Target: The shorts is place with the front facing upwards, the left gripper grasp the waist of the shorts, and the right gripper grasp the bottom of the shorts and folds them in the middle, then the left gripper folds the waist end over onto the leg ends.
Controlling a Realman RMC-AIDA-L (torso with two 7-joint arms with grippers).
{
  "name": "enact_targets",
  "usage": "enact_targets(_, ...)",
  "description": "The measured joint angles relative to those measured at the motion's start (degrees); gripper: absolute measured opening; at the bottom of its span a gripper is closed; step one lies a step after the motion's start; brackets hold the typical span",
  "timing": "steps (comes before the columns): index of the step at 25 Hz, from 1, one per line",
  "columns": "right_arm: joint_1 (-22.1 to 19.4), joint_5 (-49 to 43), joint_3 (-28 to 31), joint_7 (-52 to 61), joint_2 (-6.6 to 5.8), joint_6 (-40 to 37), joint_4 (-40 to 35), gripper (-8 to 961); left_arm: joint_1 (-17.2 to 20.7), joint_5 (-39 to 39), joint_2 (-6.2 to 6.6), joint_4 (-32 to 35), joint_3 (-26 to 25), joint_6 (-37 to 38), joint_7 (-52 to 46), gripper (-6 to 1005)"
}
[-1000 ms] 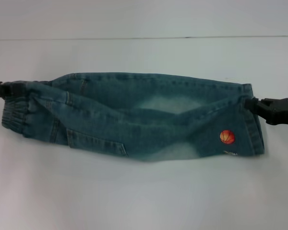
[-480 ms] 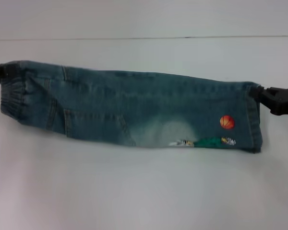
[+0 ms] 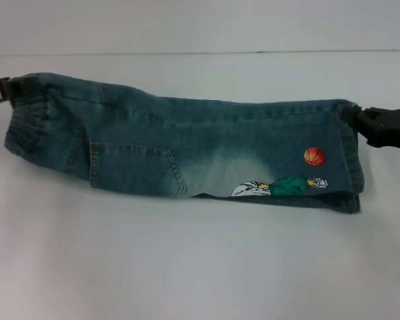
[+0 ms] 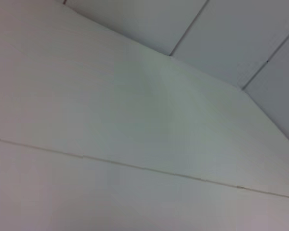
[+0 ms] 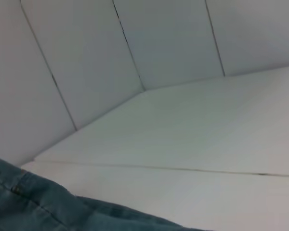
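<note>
The denim shorts (image 3: 187, 150) hang stretched sideways above the white table, folded lengthwise, with the patch pocket and the cartoon patch (image 3: 280, 185) facing me. The gathered waist (image 3: 28, 123) is at the left, its top corner pinched by my left gripper (image 3: 7, 89), which is shut on it. At the right, the bottom of the shorts (image 3: 350, 157) is held by its upper corner in my right gripper (image 3: 355, 119), also shut. The lower fold sags toward the table. A strip of denim (image 5: 33, 204) shows in the right wrist view.
The white table (image 3: 200, 267) spreads below and in front of the shorts. A white wall (image 3: 200, 23) stands behind its far edge. The left wrist view shows only white panels (image 4: 135, 120).
Both grippers have lifted the top edge of the shorts and carried it back. The cloth has swung so that the pocket and cartoon patch show more fully.
</note>
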Motion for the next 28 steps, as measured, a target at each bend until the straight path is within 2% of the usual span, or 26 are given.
enact_targets(3,0.57,0.0,-0.29,-0.51,0.82,2.77,0.06,35,-0.09,-1.89,-1.51,0.28,1.83,-1.62,1.93,54)
enact_targets(5,0.88,-0.01,-0.35,-0.89,1.29,4.76,0.08,35,-0.14,-2.2,-1.77,0.25,2.16,-2.36,2.23,54)
enact_targets(6,0.99,-0.02,-0.42,-1.01,1.44,5.37,0.08,35,-0.35,-3.0,-2.32,-0.03,3.34,-5.54,2.97,55)
enact_targets(14,0.98,2.5,-0.22,-6.22,2.9,8.39,1.07,34,-0.39,-2.97,-2.59,-0.99,6.37,-12.34,2.84,55)
enact_targets(22,1.16,6.34,0.41,-9.57,2.96,10.51,3.49,34,-0.18,-2.91,-2.9,-2.93,9.32,-17.54,3.09,56)
enact_targets(28,1.32,9.02,0.1,-12.35,3.11,12.96,5.47,44,-0.31,-3.02,-3.46,-3.0,9.72,-19.76,3.12,56)
